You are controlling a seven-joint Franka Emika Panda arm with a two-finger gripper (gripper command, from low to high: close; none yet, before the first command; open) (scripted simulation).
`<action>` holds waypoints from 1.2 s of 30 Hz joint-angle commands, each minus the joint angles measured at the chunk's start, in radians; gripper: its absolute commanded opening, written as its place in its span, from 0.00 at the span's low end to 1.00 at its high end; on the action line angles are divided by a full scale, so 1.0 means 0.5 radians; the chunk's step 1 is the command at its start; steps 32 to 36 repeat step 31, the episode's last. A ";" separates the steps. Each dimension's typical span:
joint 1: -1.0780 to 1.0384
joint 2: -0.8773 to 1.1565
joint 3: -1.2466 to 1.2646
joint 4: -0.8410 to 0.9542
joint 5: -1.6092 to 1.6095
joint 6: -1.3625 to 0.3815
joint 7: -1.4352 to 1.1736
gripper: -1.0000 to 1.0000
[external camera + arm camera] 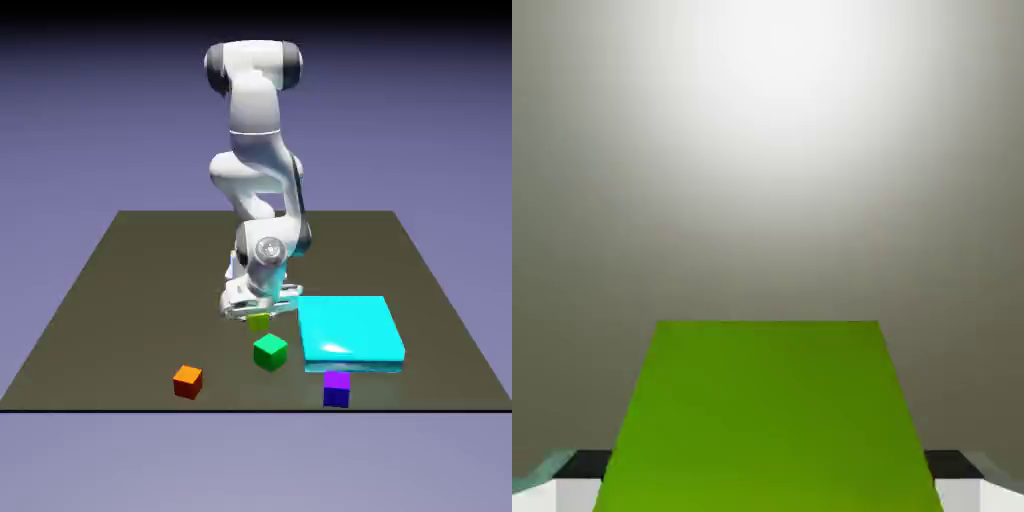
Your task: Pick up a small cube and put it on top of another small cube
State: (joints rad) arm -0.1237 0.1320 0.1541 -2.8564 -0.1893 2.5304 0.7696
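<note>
Though dark, tabletop (pixel 150 290) against blue-violet backdrop (pixel 90 120).

Dark tabletop (pixel 150 290) — cyan slab (pixel 350 328), orange, green, purple cubes (pixel 337 389).

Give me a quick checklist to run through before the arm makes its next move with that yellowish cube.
1. Cube between the fingertips: ok, the yellow-green cube fills the space between them.
2. Grip closed: ok, the end effector appears shut on it, a fingertip against each side.
3. Cube lifted off the table: cannot tell, its underside doesn't show clearly.
4. Destination chosen: cannot tell, the task names no colour; green, orange and purple cubes are all candidates.
5. Candidate tops bare: ok, nothing sits on any of the three.
6. Stack made: not ok, no cube rests on another.
</note>
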 commanded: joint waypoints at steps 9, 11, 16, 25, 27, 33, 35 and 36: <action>-0.119 -0.240 0.139 0.248 0.378 -0.448 0.128 0.00; -0.162 -0.189 0.146 0.392 0.504 -0.523 0.302 0.00; -0.270 -0.060 0.164 0.753 0.819 -0.708 0.737 0.00; -0.262 0.241 0.193 0.762 0.968 -0.396 0.863 1.00; -0.273 0.182 0.188 0.789 0.960 -0.483 0.870 1.00; -0.309 -0.014 0.171 0.881 0.932 -0.774 0.892 1.00; -0.309 -0.014 0.171 0.881 0.932 -0.774 0.892 1.00; -0.309 -0.014 0.171 0.881 0.932 -0.774 0.892 1.00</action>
